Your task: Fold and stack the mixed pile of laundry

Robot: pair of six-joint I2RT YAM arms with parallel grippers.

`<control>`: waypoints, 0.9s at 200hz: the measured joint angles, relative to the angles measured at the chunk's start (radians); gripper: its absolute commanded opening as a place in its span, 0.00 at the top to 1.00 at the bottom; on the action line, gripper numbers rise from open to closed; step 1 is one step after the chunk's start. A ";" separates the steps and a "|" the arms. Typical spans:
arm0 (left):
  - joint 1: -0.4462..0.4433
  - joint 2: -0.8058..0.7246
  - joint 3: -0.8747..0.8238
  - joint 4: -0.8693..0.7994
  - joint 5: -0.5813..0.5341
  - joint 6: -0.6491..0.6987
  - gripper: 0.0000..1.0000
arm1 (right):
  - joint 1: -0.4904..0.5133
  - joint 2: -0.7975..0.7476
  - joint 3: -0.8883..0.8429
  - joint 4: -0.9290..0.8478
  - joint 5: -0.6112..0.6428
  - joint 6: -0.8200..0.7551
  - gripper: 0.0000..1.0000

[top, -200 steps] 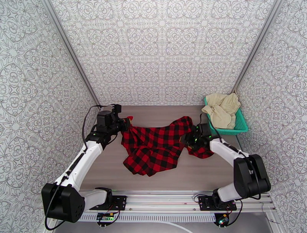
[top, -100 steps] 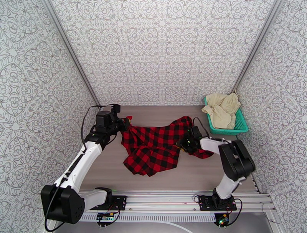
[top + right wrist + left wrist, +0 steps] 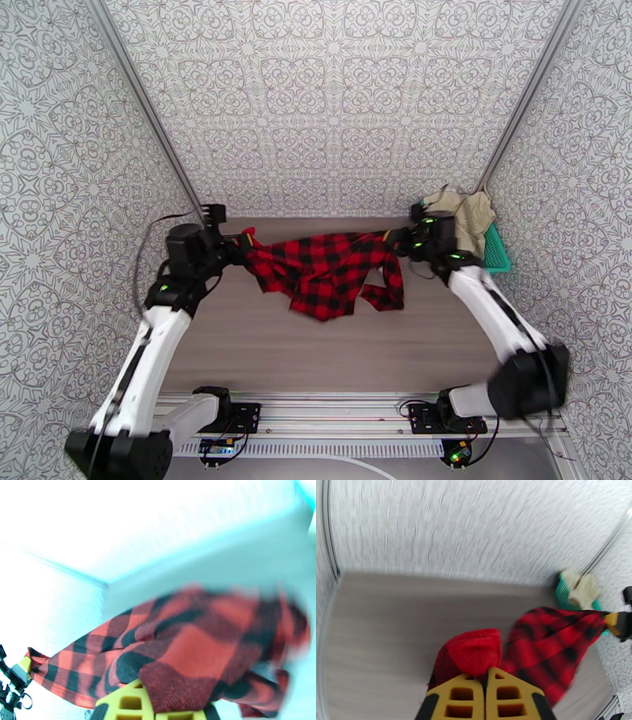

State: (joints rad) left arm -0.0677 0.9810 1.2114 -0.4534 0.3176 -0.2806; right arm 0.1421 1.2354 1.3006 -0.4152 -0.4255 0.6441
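While the shirt [image 3: 328,268] is pinched and stretched between left gripper [image 3: 237,246] and right gripper [image 3: 395,237], nothing is folded yet. Cream cloths [image 3: 470,209] are heaped in the basket [image 3: 495,256].

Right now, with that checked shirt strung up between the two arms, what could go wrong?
The left gripper and right gripper each pinch only a small bit of the flannel shirt, so it might slip free. One sleeve dangles low and could crumple underneath when laid down. The right arm sits close to the teal basket holding cream cloths and might bump it.
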 measured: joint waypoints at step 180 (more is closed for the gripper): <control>-0.083 0.170 -0.145 0.093 0.000 -0.012 1.00 | 0.013 0.319 -0.142 -0.021 -0.061 -0.041 0.72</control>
State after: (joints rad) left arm -0.1505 1.1507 1.0664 -0.3599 0.3172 -0.2924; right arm 0.1547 1.5543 1.1591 -0.4358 -0.4866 0.6033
